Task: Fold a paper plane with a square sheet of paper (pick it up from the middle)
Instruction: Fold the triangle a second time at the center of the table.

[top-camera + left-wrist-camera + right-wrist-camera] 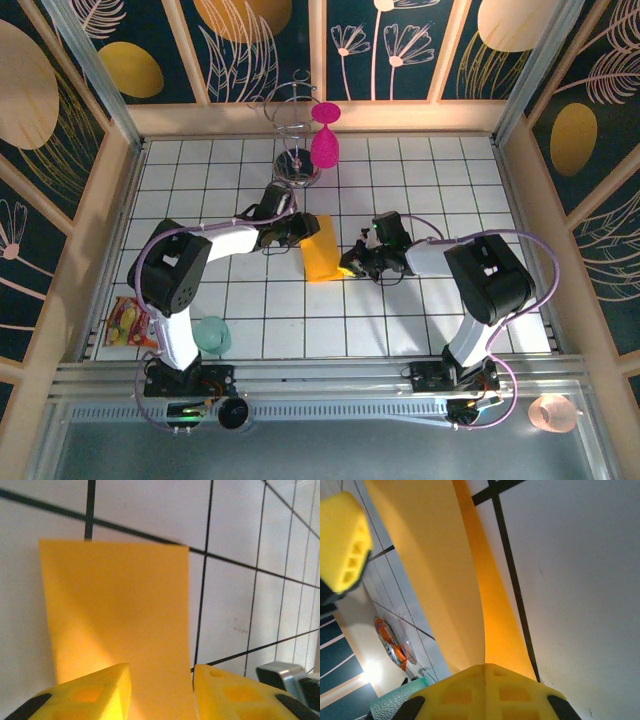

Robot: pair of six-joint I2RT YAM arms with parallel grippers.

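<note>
While the right end effector [485, 669] is clenched on the square sheet of paper [320, 250] at the middle of the table [430, 170], we should close the left end effector [162, 675], parted astride it, squarely and gently.

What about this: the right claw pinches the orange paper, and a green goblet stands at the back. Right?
Not quite: the goblet is magenta, not green, as the top view shows. The right gripper does pinch the orange paper.
</note>
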